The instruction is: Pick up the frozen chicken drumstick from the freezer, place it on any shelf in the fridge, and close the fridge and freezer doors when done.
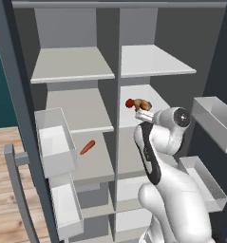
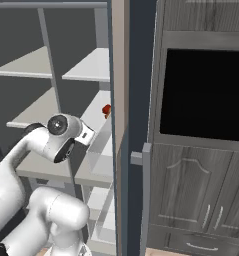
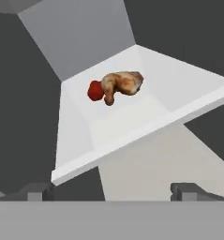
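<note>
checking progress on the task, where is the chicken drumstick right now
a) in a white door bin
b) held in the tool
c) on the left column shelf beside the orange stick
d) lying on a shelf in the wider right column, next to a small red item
d: the chicken drumstick lies on a shelf of the right column against the small red item, while the tool is open, short of it.

Base views flank fridge (image 1: 153, 61); hand nearer, probably.
</note>
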